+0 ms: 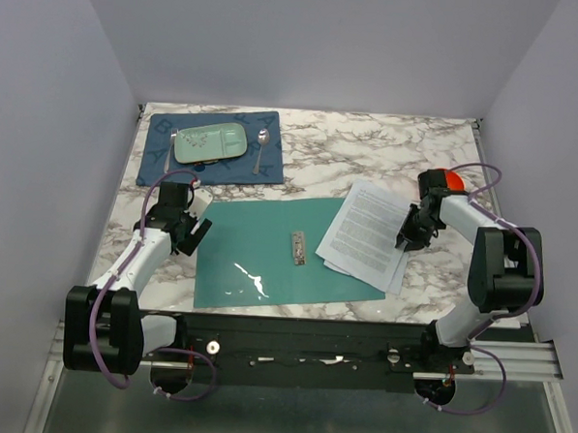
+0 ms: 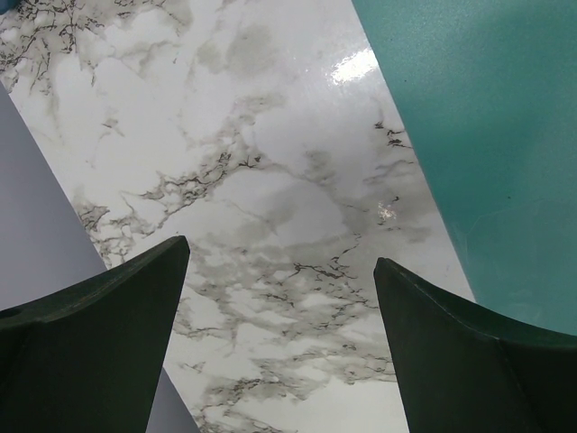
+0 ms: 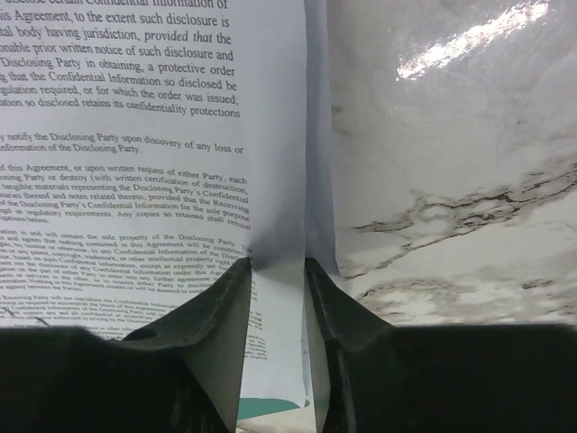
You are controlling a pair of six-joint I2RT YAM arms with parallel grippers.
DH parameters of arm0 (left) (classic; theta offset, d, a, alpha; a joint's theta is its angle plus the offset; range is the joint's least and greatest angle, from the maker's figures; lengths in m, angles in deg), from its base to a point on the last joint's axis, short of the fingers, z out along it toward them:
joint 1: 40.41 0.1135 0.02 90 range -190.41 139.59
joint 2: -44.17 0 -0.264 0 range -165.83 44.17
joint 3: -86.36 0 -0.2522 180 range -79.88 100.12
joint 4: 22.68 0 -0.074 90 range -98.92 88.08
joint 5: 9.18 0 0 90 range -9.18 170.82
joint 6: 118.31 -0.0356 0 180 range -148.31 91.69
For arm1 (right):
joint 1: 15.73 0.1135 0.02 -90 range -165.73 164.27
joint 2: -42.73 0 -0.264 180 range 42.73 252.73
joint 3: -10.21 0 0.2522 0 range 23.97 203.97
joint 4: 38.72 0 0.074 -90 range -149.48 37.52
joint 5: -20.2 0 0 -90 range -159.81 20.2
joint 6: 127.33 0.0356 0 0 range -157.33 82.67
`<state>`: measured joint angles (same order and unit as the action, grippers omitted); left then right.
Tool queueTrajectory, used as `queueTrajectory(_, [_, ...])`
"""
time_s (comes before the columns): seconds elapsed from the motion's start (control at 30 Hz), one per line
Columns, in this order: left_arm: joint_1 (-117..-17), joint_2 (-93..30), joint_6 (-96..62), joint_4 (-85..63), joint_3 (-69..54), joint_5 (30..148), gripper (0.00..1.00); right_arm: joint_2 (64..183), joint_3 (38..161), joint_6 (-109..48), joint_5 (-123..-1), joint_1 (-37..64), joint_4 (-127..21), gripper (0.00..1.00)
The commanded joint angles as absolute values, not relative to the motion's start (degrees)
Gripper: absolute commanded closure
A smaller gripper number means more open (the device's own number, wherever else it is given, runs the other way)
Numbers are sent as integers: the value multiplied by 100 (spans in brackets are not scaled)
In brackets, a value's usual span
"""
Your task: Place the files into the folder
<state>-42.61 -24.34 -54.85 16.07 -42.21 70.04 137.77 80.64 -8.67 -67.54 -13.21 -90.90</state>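
Here the teal folder (image 1: 258,259) lies open and flat on the marble surface (image 1: 389,149), with its metal clip (image 1: 298,247) at the middle. The files (image 1: 366,230), a loose stack of printed sheets, overlap the folder's right edge and lie mostly on it. The right gripper (image 3: 279,263) has its fingers (image 3: 212,316) pinched nearly together on the stack's side away from the folder. The left gripper (image 2: 281,257) hovers just left of the folder, fingers spread wide, holding nothing.
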Motion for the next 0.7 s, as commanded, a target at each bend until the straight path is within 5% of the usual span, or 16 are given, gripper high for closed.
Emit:
queueTrajectory(0.0, [-4208,-2385,-5564,1595,-4253,7142,1,13564,7847,-824,-6743,-1327,-8966,66])
queueTrajectory(0.47, [-4094,-2289,-5573,1832,-4121,7203,1,12456,7205,-1140,-5479,-1327,-7658,99])
queueTrajectory(0.67, [-3770,-2183,-5415,2245,-3761,7589,1,11973,7266,-1228,-4275,-1239,-6972,99])
